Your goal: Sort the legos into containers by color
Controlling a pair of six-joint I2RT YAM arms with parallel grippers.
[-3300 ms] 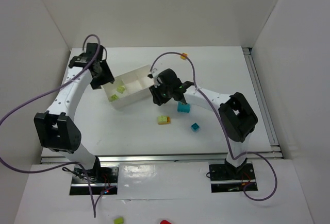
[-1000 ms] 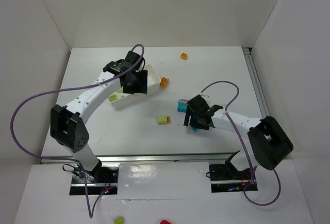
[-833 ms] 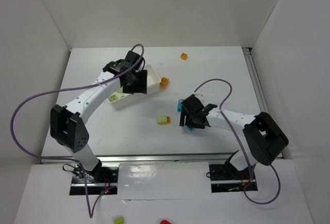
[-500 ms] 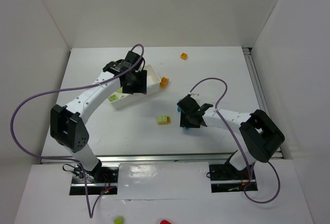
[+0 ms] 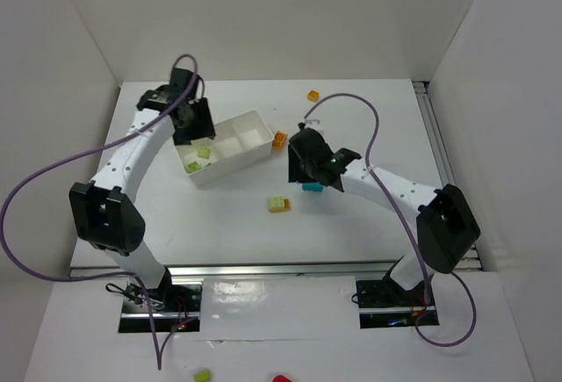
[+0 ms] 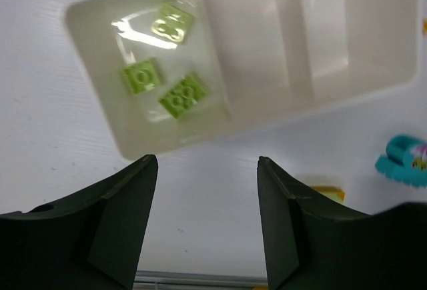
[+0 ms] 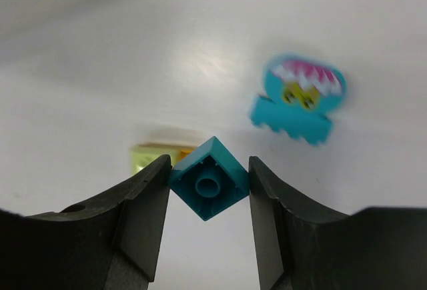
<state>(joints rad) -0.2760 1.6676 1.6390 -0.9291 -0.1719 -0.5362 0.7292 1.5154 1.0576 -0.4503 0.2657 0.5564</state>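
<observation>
Table [image 5: 378, 127] carries a white tray [image 5: 226, 169], set slantwise left of centre. The left gripper [image 6: 205, 170] hovers at the tray's left end, jaws apart and holding nothing. Three lime bricks [image 6: 181, 95] lie in the compartment just beyond its fingers. The right gripper [image 7: 208, 170] hangs off the tray's right end, clamped on a small cyan brick [image 7: 209, 190] held above the table. The printed block [image 7: 298, 100] lies on the table beyond that gripper, apart from it. A lime brick [image 5: 279, 204] joined to an orange brick sits near the table's middle. One orange brick [image 5: 279, 140] rests just beside the tray's right end; a second orange brick [image 5: 313, 96] lies near the far edge.
</observation>
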